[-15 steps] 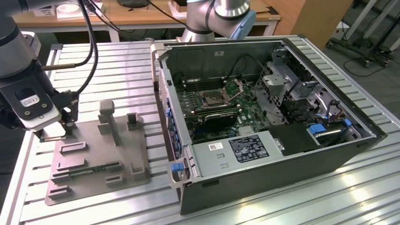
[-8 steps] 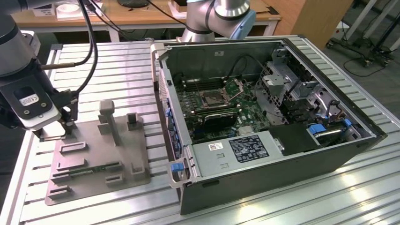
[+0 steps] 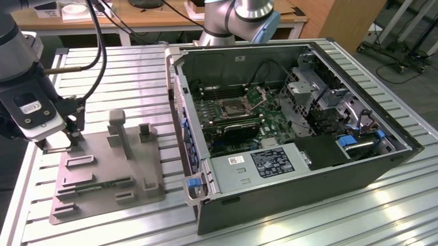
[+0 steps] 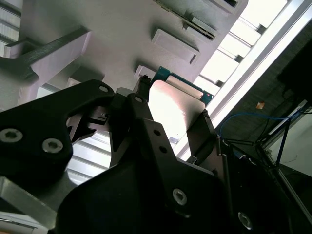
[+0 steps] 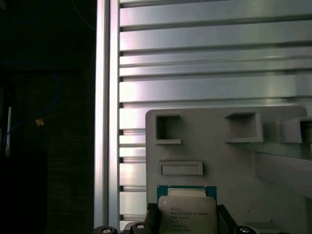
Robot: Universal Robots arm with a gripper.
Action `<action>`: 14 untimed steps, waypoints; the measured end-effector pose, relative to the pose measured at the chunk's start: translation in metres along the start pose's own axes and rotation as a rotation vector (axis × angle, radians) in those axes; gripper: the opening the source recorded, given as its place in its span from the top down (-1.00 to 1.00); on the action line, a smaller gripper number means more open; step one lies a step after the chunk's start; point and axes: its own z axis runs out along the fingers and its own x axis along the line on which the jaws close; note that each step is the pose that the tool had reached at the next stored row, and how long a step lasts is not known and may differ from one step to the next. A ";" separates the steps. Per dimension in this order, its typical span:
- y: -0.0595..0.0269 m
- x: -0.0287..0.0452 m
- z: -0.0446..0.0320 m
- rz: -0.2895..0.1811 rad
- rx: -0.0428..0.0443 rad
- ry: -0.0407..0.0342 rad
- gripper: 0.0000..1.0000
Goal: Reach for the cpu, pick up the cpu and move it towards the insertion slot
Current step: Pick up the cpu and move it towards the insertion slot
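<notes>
The cpu (image 5: 187, 213), a thin square chip with a silvery top and a green rim, is held above a corner of the grey plastic fixture (image 5: 219, 151). In both wrist views my gripper (image 5: 187, 220) has a black finger against each of the chip's two opposite sides, so it is shut on the cpu (image 4: 173, 105). In the exterior view the gripper (image 3: 56, 143) is low over the fixture's (image 3: 110, 169) far corner at the exterior view's left. The insertion slot (image 3: 235, 107), a silver-framed socket with its hinged frame raised, sits inside the open computer case.
The open computer case (image 3: 287, 169) takes up the exterior view's right half. A green memory stick (image 3: 102, 185) lies in the fixture, whose upright posts (image 3: 118, 130) stand close to the gripper. The slatted table's edge (image 5: 107, 122) runs just beyond the chip. Cables (image 3: 96, 51) hang above.
</notes>
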 end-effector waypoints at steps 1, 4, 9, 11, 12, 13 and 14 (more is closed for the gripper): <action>0.0000 0.0000 -0.0003 0.000 0.0000 -0.0001 -0.09; 0.0001 0.0000 -0.0012 0.000 0.0000 0.0000 -0.09; 0.0001 0.0000 -0.0024 0.000 0.0000 0.0000 -0.09; 0.0002 0.0000 -0.0041 0.000 -0.0013 0.0000 -0.09; 0.0003 0.0000 -0.0054 -0.001 -0.0014 0.0001 -0.09; 0.0003 0.0000 -0.0056 -0.001 -0.0014 0.0001 -0.09; 0.0003 0.0000 -0.0057 -0.001 -0.0014 0.0001 -0.09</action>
